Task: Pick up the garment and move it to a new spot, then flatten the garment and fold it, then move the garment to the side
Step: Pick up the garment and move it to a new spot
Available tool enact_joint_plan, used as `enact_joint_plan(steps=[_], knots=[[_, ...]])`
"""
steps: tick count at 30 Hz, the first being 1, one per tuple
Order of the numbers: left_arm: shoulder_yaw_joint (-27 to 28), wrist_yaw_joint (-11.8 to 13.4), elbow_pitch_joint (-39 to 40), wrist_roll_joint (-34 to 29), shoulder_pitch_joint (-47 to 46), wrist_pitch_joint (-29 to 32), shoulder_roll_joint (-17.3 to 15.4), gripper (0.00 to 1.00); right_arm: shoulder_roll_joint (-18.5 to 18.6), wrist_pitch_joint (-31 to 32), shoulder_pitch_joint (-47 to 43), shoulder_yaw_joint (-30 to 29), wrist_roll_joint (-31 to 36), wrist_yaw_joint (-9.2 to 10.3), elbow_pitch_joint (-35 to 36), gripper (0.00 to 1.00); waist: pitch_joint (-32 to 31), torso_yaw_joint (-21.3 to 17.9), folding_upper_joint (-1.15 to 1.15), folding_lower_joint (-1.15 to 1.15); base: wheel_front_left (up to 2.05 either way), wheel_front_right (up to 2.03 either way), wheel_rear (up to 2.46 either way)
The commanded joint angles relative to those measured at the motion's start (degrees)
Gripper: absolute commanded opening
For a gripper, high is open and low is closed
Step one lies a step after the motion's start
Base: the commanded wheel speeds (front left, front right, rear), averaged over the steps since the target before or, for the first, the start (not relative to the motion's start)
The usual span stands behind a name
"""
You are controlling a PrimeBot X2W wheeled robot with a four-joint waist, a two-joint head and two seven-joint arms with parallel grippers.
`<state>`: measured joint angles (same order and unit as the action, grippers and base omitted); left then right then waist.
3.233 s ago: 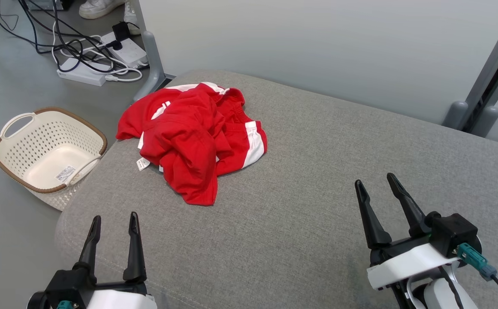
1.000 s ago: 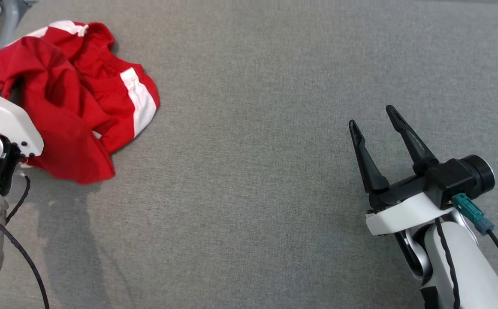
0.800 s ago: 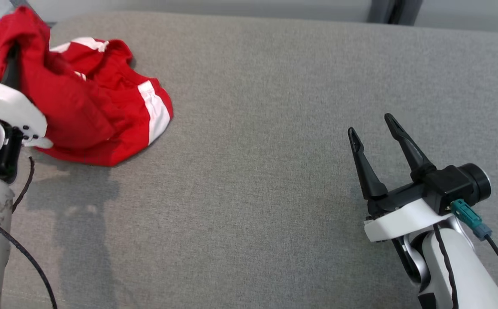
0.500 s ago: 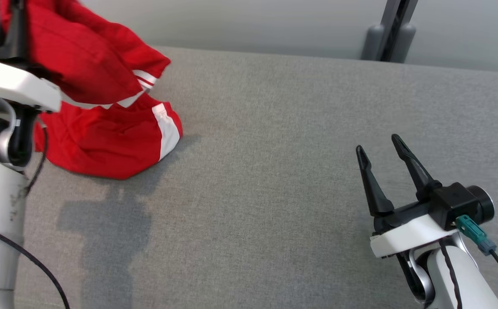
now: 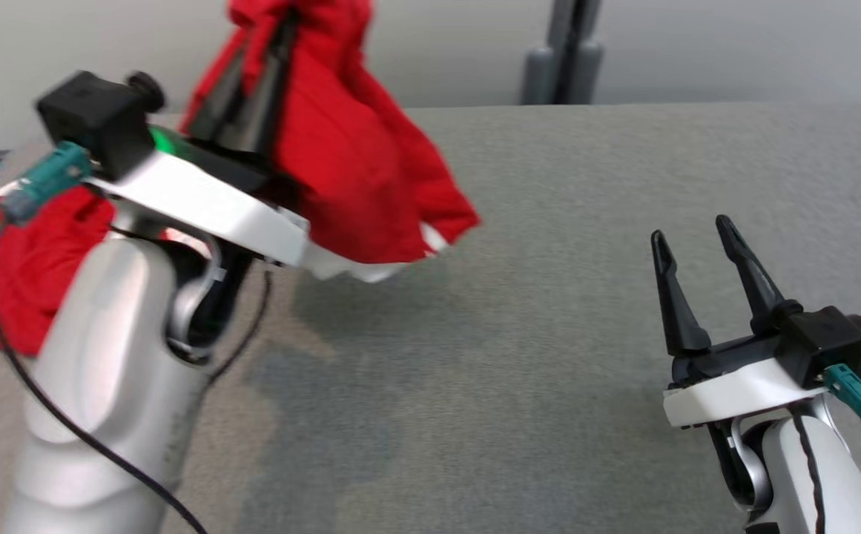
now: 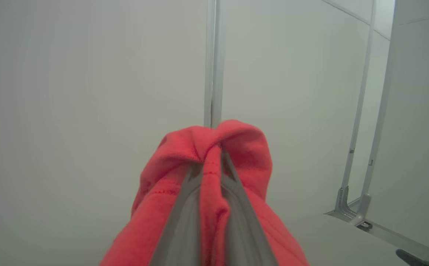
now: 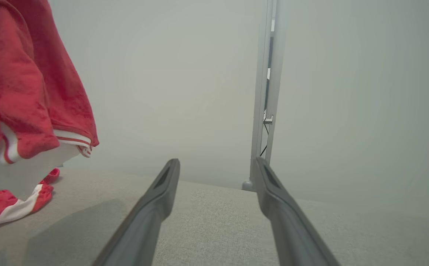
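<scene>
The red garment [image 5: 360,170] with white trim hangs in the air from my left gripper [image 5: 282,30], which is raised high over the left part of the grey padded surface [image 5: 549,311]. In the left wrist view the two fingers are shut on a bunched fold of the garment [image 6: 245,155]. Another red garment lies behind my left forearm. The right wrist view shows the garment [image 7: 26,85] hanging at the left, with its lower end [image 7: 3,207] clear of the surface. My right gripper [image 5: 690,230] stands open and empty at the lower right, well apart from the cloth.
A pale wall runs along the back of the surface, with a grey upright post [image 5: 563,52] at its middle. The same post [image 7: 268,92] stands ahead of my right fingers. Bare grey padding spreads between the two arms.
My left gripper has risen and swung right with the garment, lifting all of it off the surface. The head camera has shifted too. The right gripper stays open.
</scene>
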<state>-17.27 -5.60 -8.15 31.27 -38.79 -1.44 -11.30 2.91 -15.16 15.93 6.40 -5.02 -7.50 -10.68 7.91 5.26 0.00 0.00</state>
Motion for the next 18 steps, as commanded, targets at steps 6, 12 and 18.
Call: enact_joint_plan(steps=[6, 12, 18], knots=[[-3.5, 1.2, 1.6, -0.3, 1.8, -0.4, 3.8, 0.0, 0.1, -0.1, 1.4, -0.9, -0.9, 0.02, 1.4, 1.0, 4.2, -9.9, 0.0, 0.0, 0.0, 0.0, 0.0], [-6.8, 3.8, -4.9, -1.8, 2.5, -3.0, 6.6, 0.0, 0.0, -0.1, 2.3, -2.4, -1.7, 0.02, 2.5, 1.0, 6.6, -17.3, 0.0, 0.0, 0.0, 0.0, 0.0], [-9.0, 6.9, -17.0, -5.2, 1.3, -7.3, 7.4, 0.0, 0.1, -0.1, 2.5, -1.5, -3.7, 0.02, 3.8, 1.0, 7.5, -23.1, 0.0, 0.0, 0.0, 0.0, 0.0]])
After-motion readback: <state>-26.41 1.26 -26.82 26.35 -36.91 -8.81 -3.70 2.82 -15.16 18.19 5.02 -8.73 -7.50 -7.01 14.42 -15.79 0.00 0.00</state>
